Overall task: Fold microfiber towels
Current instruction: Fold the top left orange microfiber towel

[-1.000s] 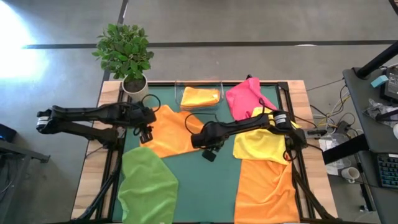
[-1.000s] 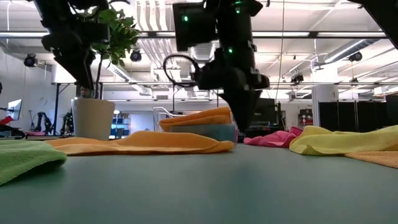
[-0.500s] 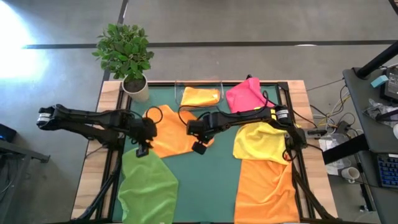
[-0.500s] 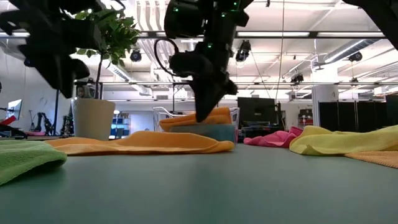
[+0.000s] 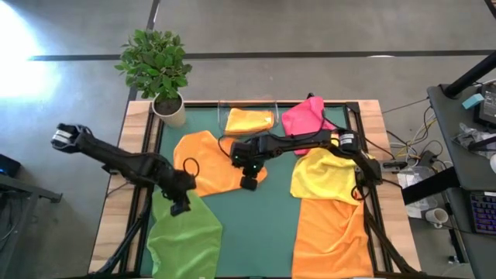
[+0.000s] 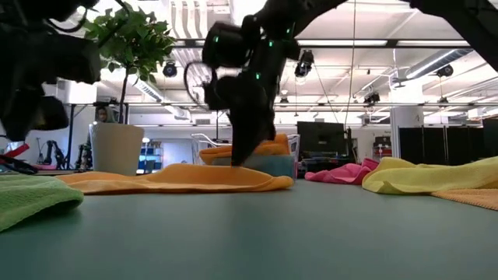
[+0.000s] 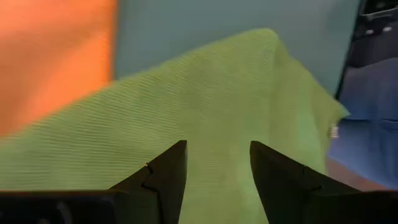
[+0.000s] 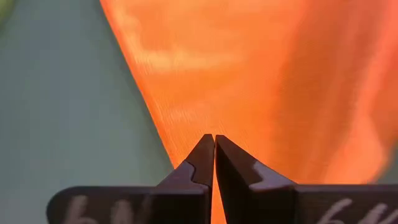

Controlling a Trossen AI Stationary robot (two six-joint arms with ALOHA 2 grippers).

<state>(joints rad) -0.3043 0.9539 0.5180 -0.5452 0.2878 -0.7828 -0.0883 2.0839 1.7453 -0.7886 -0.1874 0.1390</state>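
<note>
My left end effector (image 5: 180, 208) hangs with its fingers apart over the green towel (image 5: 184, 232) at the desk's (image 5: 256, 221) near left corner, gripping nothing. My right end effector (image 5: 248, 183) is fully closed at the edge of the orange towel (image 5: 208, 163) in the desk's middle; I cannot tell whether cloth is caught. A second orange towel (image 5: 329, 236) covers the near right corner, the yellow towel (image 5: 325, 180) overlapping it. Along the far edge, a folded orange towel (image 5: 249, 120) sits in the tray (image 5: 226, 108), beside the pink towel (image 5: 304, 120).
</note>
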